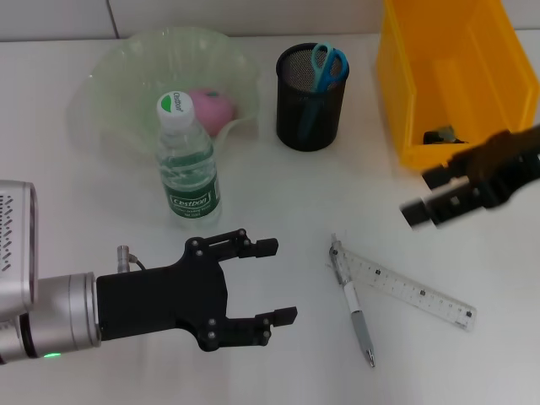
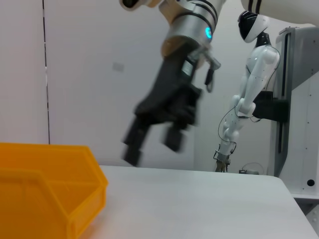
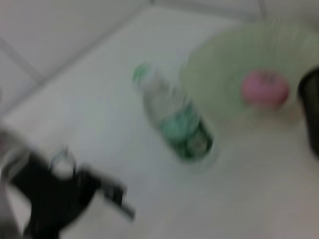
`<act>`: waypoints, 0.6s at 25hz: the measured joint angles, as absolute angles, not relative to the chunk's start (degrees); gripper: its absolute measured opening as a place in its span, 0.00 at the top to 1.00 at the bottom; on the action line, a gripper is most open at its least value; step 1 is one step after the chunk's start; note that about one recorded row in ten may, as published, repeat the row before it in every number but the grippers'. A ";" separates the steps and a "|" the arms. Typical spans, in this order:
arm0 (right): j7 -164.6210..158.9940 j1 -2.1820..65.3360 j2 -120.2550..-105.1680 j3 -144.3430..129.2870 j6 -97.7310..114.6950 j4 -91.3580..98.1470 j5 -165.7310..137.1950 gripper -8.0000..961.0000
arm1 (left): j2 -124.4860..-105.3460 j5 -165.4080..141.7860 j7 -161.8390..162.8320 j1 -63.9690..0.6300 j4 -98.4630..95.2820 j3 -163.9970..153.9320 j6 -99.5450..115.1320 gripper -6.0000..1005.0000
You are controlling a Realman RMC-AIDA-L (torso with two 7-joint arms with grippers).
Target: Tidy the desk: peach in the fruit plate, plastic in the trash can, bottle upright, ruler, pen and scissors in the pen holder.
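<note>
My left gripper (image 1: pixel 274 281) hovers low over the desk (image 1: pixel 278 186), just in front of the bottle (image 1: pixel 186 162), with its fingers spread wide and nothing between them. My right gripper (image 1: pixel 426 196) hangs at the near edge of the trash can (image 1: pixel 439 63); its fingers stand apart and hold nothing, a posture consistent with a release into the bin. A small dark item (image 1: pixel 440 134) lies on the bin floor; I cannot identify it.

Status of task items:
- The peach (image 1: pixel 211 108) rests inside the fruit plate (image 1: pixel 126 63).
- The bottle stands upright on its base, cap up, touching the plate's near rim.
- The scissors (image 1: pixel 325 72) stand in the pen holder (image 1: pixel 310 105), handles uppermost, because the blades go in first.
- The pen (image 1: pixel 354 308) and the ruler (image 1: pixel 413 291) lie flat on the desk, their upper ends meeting in a narrow V between my two grippers.

Judgement: the pen and ruler are the outstanding items, and both lie flat, which leaves little edge for a pinch.

Surface: plain white, matte, flat. Room: the left wrist view shows a pale wall and a second white robot (image 2: pixel 249 89) standing beyond the desk's far edge.
</note>
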State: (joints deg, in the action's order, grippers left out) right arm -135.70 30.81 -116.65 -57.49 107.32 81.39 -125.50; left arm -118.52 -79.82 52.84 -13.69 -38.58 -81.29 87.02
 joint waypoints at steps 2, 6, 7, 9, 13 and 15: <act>-130.35 31.32 -116.67 -58.17 111.08 82.16 -130.08 0.15 | -118.48 -80.01 53.07 -13.70 -38.59 -81.25 87.03 0.21; -123.92 31.60 -118.25 -63.43 112.67 83.06 -138.61 0.15 | -118.47 -80.09 53.28 -13.72 -38.80 -81.22 87.02 0.21; -123.92 31.60 -118.25 -63.43 112.67 83.06 -138.61 0.16 | -118.47 -80.11 53.29 -13.75 -38.82 -81.21 87.02 0.21; -123.66 31.61 -119.05 -65.72 110.72 83.19 -140.51 0.16 | -118.48 -80.14 53.30 -13.85 -38.82 -81.21 87.03 0.21; -124.47 31.06 -119.49 -72.55 105.16 82.27 -141.09 0.17 | -118.48 -80.16 53.31 -14.12 -38.74 -81.21 87.02 0.21; -124.92 31.04 -119.51 -74.65 103.00 81.24 -141.23 0.18 | -118.48 -80.16 53.31 -14.12 -38.74 -81.21 87.02 0.21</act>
State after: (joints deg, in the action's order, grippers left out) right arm -124.92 31.04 -119.51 -74.65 103.00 81.24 -141.23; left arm -118.48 -80.16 53.31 -14.12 -38.74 -81.21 87.02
